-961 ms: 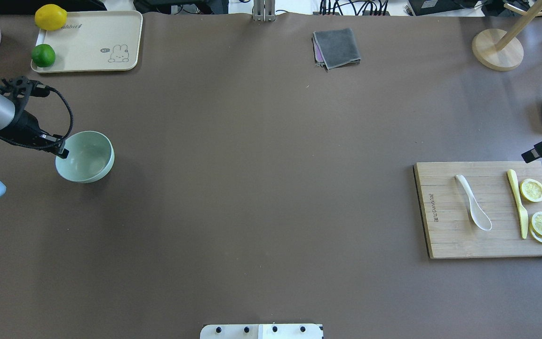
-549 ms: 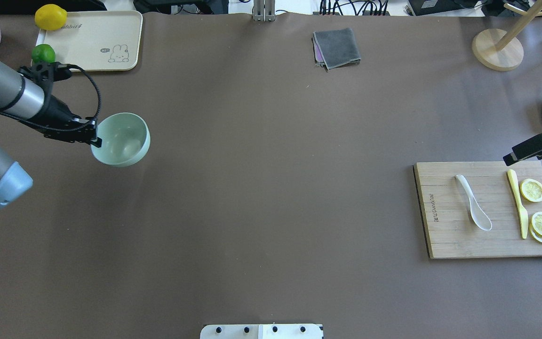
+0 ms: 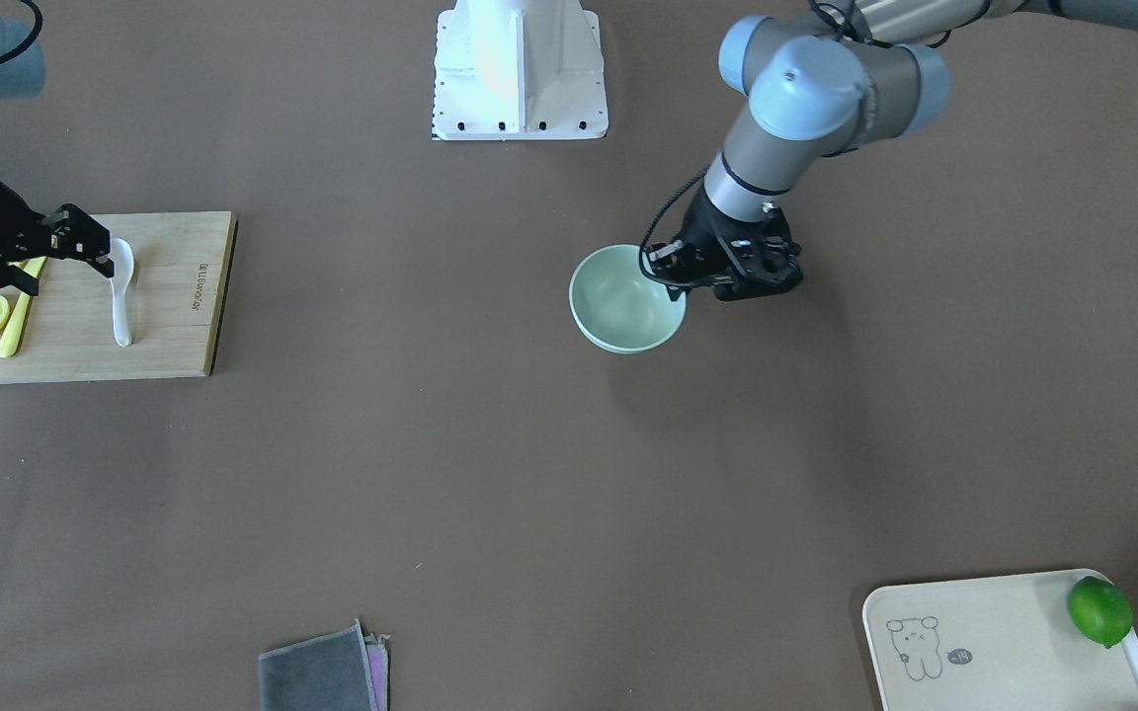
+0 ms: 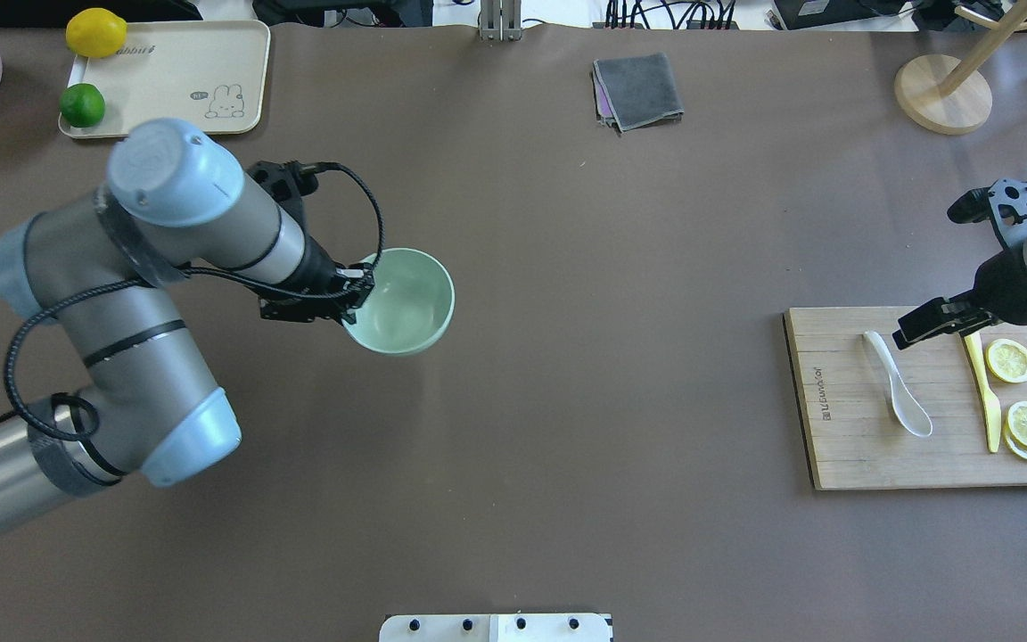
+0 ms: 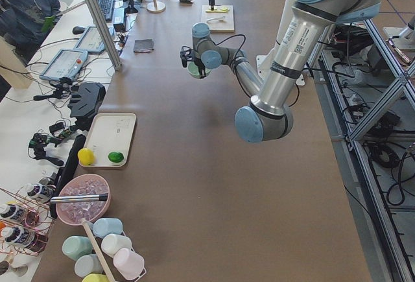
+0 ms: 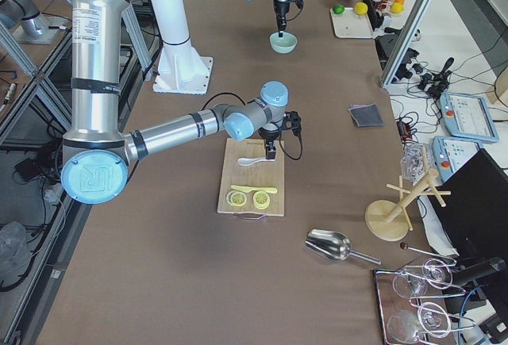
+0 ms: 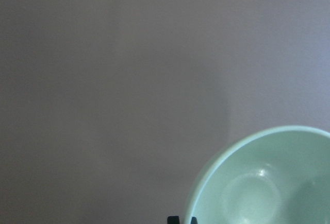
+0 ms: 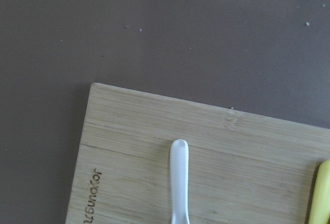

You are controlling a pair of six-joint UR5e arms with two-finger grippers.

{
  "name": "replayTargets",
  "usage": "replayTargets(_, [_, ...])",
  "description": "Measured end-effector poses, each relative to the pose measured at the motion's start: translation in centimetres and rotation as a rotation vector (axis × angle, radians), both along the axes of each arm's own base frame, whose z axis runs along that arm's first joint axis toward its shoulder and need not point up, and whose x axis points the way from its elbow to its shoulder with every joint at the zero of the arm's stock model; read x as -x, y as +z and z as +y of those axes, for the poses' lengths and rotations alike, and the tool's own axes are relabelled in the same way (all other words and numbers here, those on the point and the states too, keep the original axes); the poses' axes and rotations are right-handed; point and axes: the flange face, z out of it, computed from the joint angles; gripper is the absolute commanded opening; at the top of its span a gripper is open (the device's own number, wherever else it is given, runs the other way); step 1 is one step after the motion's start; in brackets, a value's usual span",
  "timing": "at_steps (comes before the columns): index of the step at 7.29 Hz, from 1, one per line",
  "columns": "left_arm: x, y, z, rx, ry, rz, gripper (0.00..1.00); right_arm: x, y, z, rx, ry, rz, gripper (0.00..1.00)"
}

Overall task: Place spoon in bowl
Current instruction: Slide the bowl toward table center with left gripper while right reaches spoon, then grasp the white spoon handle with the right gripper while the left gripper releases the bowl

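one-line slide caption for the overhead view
Left tool holds the bowl by its rim at mid-table; right tool hovers near the spoon on the cutting board.

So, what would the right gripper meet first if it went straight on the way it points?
Probably the spoon, at its handle: the right gripper points down over it, though depth is unclear.

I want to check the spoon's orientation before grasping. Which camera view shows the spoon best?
Overhead exterior: the whole spoon lies unobstructed on the cutting board, scoop and handle clear. Front-facing also shows it whole. Right wrist catches only the handle end; the side views show it tiny.
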Motion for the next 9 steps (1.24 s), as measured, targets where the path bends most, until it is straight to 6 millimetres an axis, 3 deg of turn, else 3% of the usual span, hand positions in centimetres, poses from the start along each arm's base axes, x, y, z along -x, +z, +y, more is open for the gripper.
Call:
replayTargets(2, [-5.9,-3.9,2.3,0.017,-0.024,-0.004,0.00,2.9,0.7,-0.3,0.000,-0.012,0.036,0.86])
replayTargets(4, [-9.3,-6.0,2.6,0.030,-0.035,0.001,0.00,5.0,1.2,-1.1,-0.005,-0.020,0.058,0.77])
replayTargets(6, [-10.4,-6.3,2.7,0.033,-0.035,0.008,0.00,6.0,2.1,-1.3,-0.004,-0.027,0.081,0.67])
replayTargets(8, [-10.6,-6.2,2.7,0.034,-0.036,0.008,0.00,6.3,2.7,-1.1,0.001,-0.033,0.091,0.42])
replayTargets(9, [-10.6,-6.3,2.7,0.034,-0.036,0.009,0.31,6.2,2.9,-1.0,0.003,-0.034,0.094,0.28])
